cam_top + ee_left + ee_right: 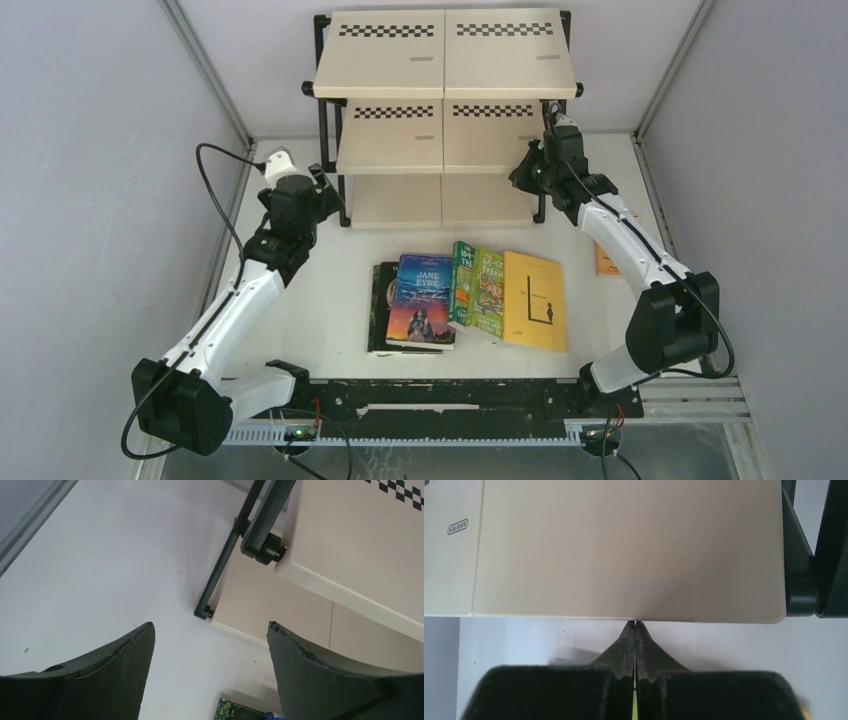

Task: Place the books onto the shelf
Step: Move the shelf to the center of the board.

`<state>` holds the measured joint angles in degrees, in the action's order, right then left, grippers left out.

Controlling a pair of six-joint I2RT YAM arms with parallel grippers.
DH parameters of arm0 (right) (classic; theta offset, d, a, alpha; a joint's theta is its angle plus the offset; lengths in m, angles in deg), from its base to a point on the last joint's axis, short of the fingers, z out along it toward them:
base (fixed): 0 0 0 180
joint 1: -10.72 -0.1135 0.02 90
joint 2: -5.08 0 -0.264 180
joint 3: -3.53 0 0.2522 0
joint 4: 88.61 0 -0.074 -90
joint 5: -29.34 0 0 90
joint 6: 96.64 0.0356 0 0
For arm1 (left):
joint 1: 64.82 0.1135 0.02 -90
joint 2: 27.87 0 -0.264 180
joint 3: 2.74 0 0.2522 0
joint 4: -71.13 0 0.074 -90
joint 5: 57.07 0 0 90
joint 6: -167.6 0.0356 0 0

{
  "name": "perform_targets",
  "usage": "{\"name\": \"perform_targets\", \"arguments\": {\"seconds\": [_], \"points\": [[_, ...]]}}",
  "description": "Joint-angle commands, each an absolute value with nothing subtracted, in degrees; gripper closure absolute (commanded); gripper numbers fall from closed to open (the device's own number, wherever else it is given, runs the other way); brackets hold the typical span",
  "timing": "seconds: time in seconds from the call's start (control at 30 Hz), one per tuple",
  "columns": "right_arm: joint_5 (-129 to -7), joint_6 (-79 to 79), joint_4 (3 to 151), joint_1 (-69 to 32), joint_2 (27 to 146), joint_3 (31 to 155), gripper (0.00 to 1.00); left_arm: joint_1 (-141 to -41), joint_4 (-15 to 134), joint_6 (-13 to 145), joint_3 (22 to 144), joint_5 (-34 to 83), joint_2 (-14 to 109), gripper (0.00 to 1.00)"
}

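The shelf [445, 90] stands at the back of the table, cream boards with checkerboard strips in a black frame. Several books lie flat in front of it: a black one [379, 305], the blue Jane Eyre [422, 300] on top of it, two green ones [462, 282] [489, 292] and a yellow one [535, 300]. A small orange book [605, 262] peeks out beside the right arm. My left gripper [328, 188] [210, 625] hangs open and empty over the table by the shelf's front left foot [204, 612]. My right gripper [522, 172] [635, 624] is shut and empty, tips at the front edge of a cream board [624, 545].
Grey walls close in the table on the left, right and back. The shelf's black side frame [814, 555] stands just right of my right gripper. A corner of the black book [235, 712] shows below my left fingers.
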<state>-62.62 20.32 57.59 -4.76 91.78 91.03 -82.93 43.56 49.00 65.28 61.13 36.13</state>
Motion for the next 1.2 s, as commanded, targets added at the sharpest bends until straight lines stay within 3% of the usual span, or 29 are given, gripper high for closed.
{"name": "perform_targets", "arguments": {"seconds": [0.0,0.17,0.3,0.5,0.6,0.93,1.17], "points": [[-62.2,18.5,58.3,-5.6,90.9,94.6,0.94,-83.2,45.8,48.5,66.8,60.8,34.5,0.13],[-60.9,18.4,52.0,-7.5,88.5,94.5,0.7,-83.2,44.5,48.4,66.7,58.7,33.4,0.11],[-56.4,19.4,45.3,-9.0,86.2,94.0,0.58,-83.8,44.6,47.4,65.5,56.7,32.3,0.1],[-49.8,23.4,37.7,-8.8,81.3,89.8,0.52,-86.5,46.4,46.9,63.1,53.9,30.5,0.08],[-48.4,27.6,35.1,-6.0,78.4,86.6,0.44,-88.8,46.6,47.3,63.4,52.3,31.0,0.06],[-51.9,45.2,36.8,12.9,73.7,75.5,0.38,-95.4,45.7,50.2,64.5,46.5,33.4,0.06],[-48.7,52.4,36.7,20.5,77.3,75.5,0.26,-97.6,44.2,51.3,65.8,43.8,35.1,0.05]]}}
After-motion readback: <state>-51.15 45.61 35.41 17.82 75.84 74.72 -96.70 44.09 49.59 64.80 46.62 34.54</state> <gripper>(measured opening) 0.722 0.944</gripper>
